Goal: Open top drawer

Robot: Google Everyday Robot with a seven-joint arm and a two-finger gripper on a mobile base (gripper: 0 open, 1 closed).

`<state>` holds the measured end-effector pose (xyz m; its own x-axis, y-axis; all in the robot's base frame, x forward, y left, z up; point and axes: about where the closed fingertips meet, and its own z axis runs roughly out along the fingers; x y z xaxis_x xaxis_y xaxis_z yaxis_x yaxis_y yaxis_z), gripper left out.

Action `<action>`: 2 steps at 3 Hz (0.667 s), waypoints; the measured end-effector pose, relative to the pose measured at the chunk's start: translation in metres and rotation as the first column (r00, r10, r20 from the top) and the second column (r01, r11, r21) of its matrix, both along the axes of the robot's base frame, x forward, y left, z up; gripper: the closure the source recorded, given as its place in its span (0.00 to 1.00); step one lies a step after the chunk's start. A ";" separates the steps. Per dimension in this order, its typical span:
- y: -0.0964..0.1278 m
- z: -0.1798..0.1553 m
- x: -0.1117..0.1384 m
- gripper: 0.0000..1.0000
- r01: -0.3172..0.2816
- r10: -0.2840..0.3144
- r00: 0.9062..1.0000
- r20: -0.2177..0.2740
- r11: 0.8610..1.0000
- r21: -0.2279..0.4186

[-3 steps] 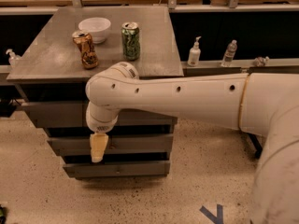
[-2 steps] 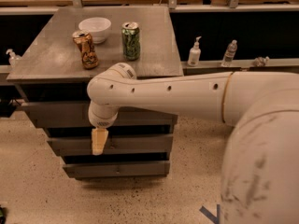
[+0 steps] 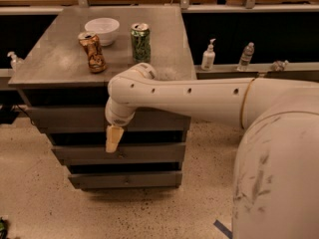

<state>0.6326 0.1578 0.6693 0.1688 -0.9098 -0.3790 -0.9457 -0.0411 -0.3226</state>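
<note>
The grey cabinet has three drawer fronts stacked under its metal top. The top drawer [image 3: 65, 119] is the tallest grey panel, shut flush, and my arm hides its centre knob. My gripper [image 3: 113, 139] hangs down from the white wrist in front of the cabinet, with its cream tip in front of the upper part of the middle drawer [image 3: 149, 153]. The bottom drawer [image 3: 124, 179] is shut too.
On the cabinet top stand a white bowl [image 3: 102, 29], a green can [image 3: 140, 42] and a dented brown can [image 3: 93, 51]. A soap dispenser [image 3: 208, 56] and a water bottle [image 3: 245, 56] stand on the ledge to the right. My white base fills the lower right.
My gripper has moved towards the cabinet and slightly right, with its tip still in front of the middle drawer. The drawers have not moved.
</note>
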 end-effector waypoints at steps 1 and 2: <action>0.000 0.000 0.000 0.00 0.000 0.000 1.000 0.000 1.000 0.000; 0.000 0.000 0.000 0.00 0.000 0.000 1.000 0.000 1.000 0.000</action>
<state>0.6323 0.1577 0.6693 0.1689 -0.9098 -0.3791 -0.9456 -0.0411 -0.3226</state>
